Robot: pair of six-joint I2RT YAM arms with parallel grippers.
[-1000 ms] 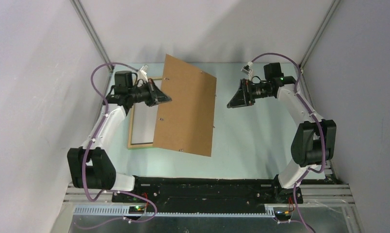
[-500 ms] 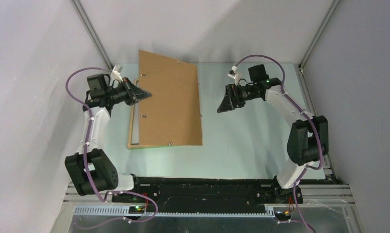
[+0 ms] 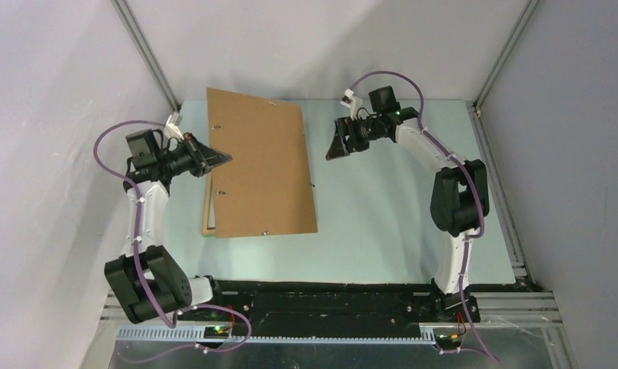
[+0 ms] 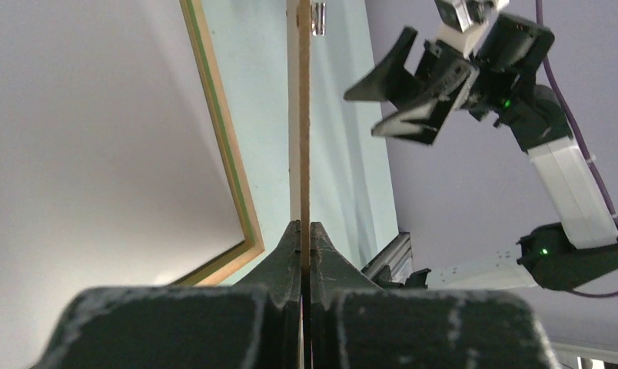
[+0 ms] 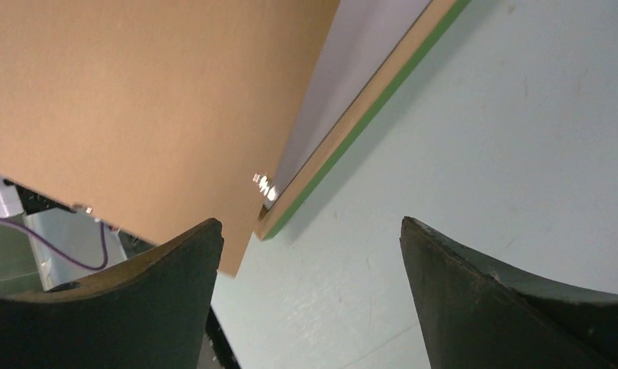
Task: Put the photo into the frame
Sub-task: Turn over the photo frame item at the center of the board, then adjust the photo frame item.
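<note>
Jaws of our left gripper (image 4: 306, 229) pinch the backing board (image 3: 260, 169) by one edge, right gripper (image 5: 310, 223) gapes empty, and we'd worry that thin hold (frame (image 4: 223, 131) lies just below) lets it swing loose.

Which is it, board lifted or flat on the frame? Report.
Lifted: the left pincer is shut on the board's edge, holding it raised off the frame lying on the table.

Pale mint-green table (image 3: 383, 231), matte, with faint scuffs in the right wrist view. Plain grey-lavender walls (image 3: 52, 92) stand left, back and right. Aluminium corner posts (image 3: 147, 58) rise at the far corners. A black base rail (image 3: 329, 296) runs along the near edge, with a white slotted duct (image 3: 313, 333) below. Light even, shadows soft.
</note>
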